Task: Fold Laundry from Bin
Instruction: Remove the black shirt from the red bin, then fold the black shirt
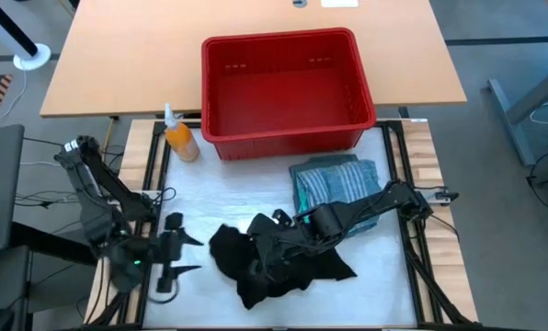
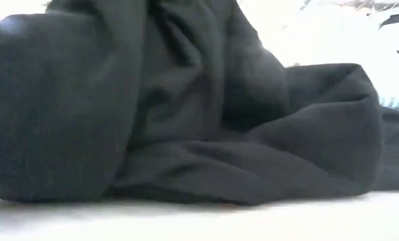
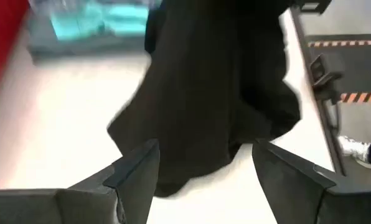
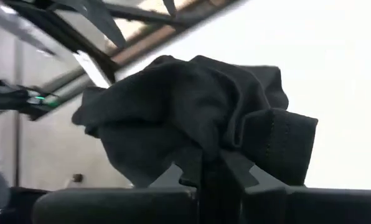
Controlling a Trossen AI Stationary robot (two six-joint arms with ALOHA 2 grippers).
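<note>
The large black garment (image 1: 279,262) hangs crumpled over the white mat near the front edge; it fills the low view (image 2: 186,120). My right gripper (image 1: 268,239) reaches into its top from the right and is shut on it (image 4: 210,158). My left gripper (image 1: 189,255) stands open just left of the garment's left edge; the left wrist view shows the cloth's hem (image 3: 192,174) ahead between the spread fingers (image 3: 204,152). The red bin (image 1: 283,138) stands at the far side with nothing in it. My right gripper pinches a bunched fold of the black garment (image 4: 226,134) between its two fingers; how many layers, I cannot tell. The fingers slant down from the table's right. The cloth is held high by the fingers, and the rest of it hangs down to the mat.
A folded stack of striped and turquoise garments (image 1: 336,179) lies on the mat right of centre, just in front of the bin. An orange bottle (image 1: 180,140) stands by the bin's left front corner. Bare mat (image 1: 200,198) lies between the bottle and the black garment.
</note>
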